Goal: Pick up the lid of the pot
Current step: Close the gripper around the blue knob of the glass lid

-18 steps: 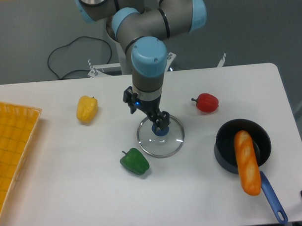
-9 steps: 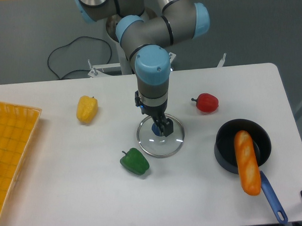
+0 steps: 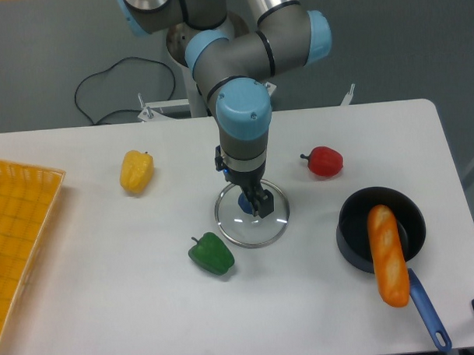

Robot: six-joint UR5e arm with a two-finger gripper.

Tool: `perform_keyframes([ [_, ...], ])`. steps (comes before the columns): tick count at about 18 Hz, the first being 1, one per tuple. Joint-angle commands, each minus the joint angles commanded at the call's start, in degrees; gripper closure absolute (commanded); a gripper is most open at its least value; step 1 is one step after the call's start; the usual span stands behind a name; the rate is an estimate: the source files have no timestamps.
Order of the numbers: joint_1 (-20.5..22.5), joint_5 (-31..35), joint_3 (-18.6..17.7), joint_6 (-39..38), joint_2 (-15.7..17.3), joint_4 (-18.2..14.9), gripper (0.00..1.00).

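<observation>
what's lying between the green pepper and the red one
The clear pot lid with its blue knob lies between them, as the camera view shows.

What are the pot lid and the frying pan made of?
The pot lid looks like clear glass or plastic: the white table shows through, and its rim shines like metal. The frying pan seems metal with a dull black coating; its smooth blue handle is probably plastic.

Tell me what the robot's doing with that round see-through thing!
It's going for the pot lid. The robot's gripper hangs right over the lid's blue knob, with its fingers apart. The lid lies on the table and isn't picked up yet. I can't tell whether the fingers touch the knob, because they partly hide it.
</observation>
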Motion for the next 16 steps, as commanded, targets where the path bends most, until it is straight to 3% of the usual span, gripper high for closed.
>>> perform_keyframes([
  [5,0.4,0.0,-0.6,-0.4,-0.3,0.3,0.00],
  [9,0.4,0.1,-3.3,-0.7,-0.8,5.1,0.00],
  [16,1.9,2.6,-3.9,-0.2,-3.0,9.8,0.00],
])
